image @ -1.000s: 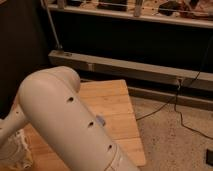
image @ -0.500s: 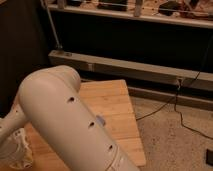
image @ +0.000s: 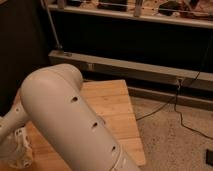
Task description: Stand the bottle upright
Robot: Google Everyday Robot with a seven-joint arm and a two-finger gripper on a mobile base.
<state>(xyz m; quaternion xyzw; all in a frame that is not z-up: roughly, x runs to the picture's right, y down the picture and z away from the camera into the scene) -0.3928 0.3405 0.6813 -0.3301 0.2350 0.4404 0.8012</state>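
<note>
The bottle is hidden; no part of it shows in the camera view. My arm's big white link (image: 75, 120) fills the lower left and covers most of the wooden table top (image: 117, 107). Its lighter end section (image: 15, 147) hangs over the table's left side at the picture's lower left. My gripper is down there, behind the arm and at the frame's edge, and it is partly open. Whether anything is in it cannot be seen.
A dark shelf unit with a metal rail (image: 135, 67) runs behind the table. A black cable (image: 170, 107) trails over the speckled floor (image: 175, 140) to the right. A small dark object (image: 209, 156) lies at the floor's right edge.
</note>
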